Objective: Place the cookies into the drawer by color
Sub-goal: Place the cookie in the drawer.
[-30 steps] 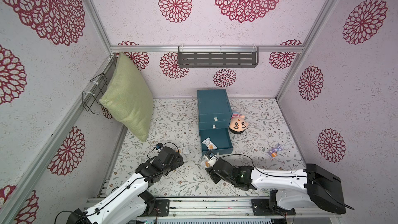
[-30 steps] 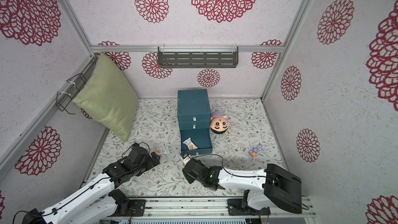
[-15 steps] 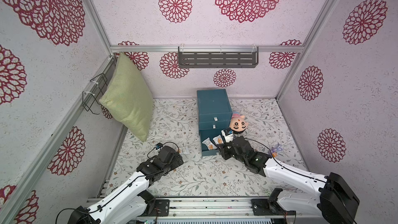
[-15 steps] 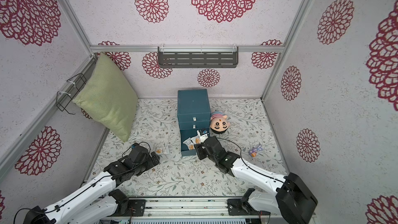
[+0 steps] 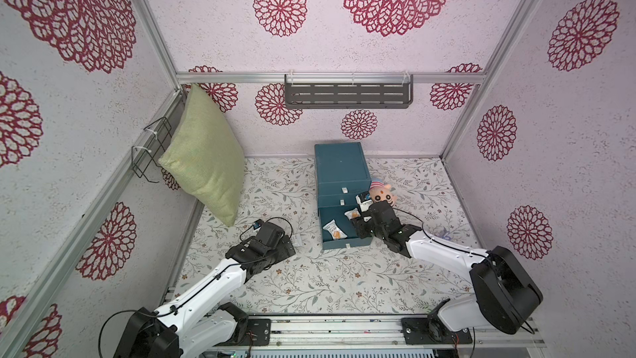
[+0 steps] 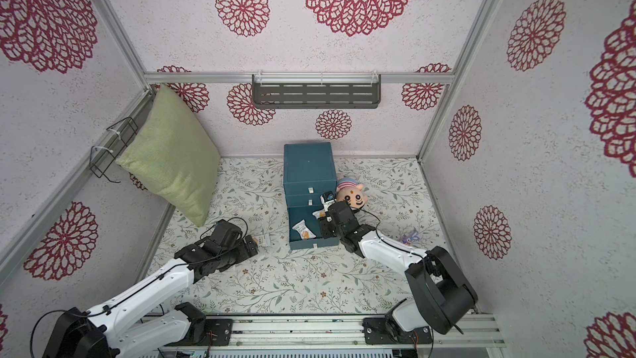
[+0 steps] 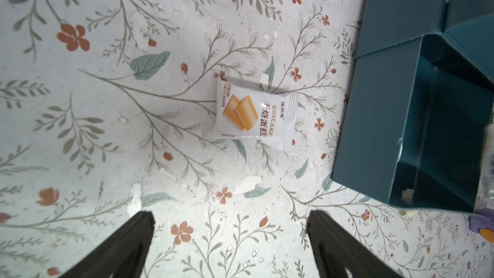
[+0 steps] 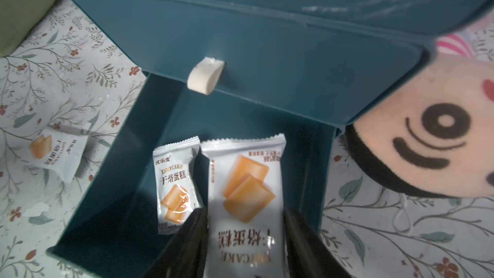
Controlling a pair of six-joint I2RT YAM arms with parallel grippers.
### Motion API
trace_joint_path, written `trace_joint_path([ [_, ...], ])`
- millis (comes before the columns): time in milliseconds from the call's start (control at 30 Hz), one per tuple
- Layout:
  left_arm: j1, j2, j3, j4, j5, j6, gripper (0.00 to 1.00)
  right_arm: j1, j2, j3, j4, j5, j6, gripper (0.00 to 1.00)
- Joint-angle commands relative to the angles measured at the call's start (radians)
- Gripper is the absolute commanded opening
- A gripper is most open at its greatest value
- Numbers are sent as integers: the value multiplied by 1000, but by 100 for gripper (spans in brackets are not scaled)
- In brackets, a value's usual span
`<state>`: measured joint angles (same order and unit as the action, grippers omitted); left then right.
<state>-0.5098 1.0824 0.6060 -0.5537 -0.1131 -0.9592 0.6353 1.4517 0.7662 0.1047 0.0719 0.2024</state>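
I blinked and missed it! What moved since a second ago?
The right gripper swung from the table up over the open bottom drawer, bringing a white packet that is now between its fingers, beside the packet already inside. Whether it has let go is unclear. The left gripper stayed open over the packet on the table.

White foil cookie packet [image 8: 246, 172] between the right gripper's [image 8: 244, 209] fingers runs out of view; grip unclear. The pink plush head [image 8: 427, 140] beside it is cropped.
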Motion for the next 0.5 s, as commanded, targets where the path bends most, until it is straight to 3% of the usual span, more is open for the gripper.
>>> trace_joint_path([
  [0,39,57,54,29,19,80,97,-9,2,35,19,-27,-24,62],
  [200,113,177,127,112,134,140,99,-11,-62,17,-9,-44,-17,67],
  [467,148,408,325,90,215,212,75,-11,-237,-64,-41,-101,27,67],
])
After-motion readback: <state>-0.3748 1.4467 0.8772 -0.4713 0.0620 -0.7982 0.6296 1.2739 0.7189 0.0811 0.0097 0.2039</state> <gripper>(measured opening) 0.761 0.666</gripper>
